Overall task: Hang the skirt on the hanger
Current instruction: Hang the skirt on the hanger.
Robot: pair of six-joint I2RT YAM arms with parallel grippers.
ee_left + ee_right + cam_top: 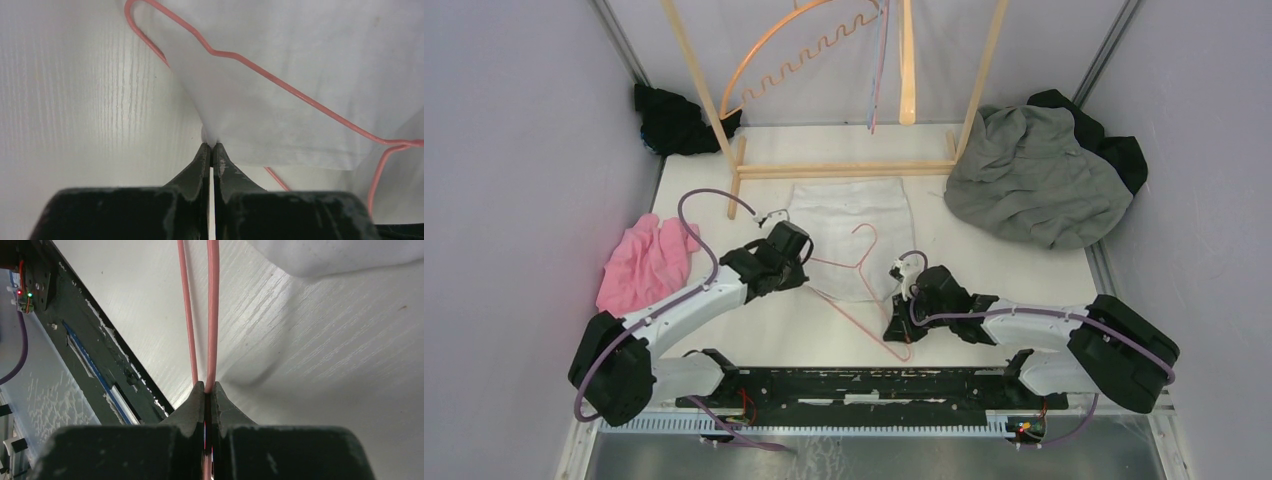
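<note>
The white skirt lies flat on the table in front of the wooden rack. A pink wire hanger lies over its near edge, hook toward the skirt. My left gripper is shut on the skirt's near left corner, with the hanger wire crossing on top of the cloth. My right gripper is shut on the hanger's near end, where one pink wire runs out from between the jaws and another passes behind a finger. A white skirt edge shows at the top of the right wrist view.
A wooden garment rack stands at the back with hangers on it. A grey garment is heaped back right, a black one back left, a pink one at the left edge. The black arm mount runs along the near edge.
</note>
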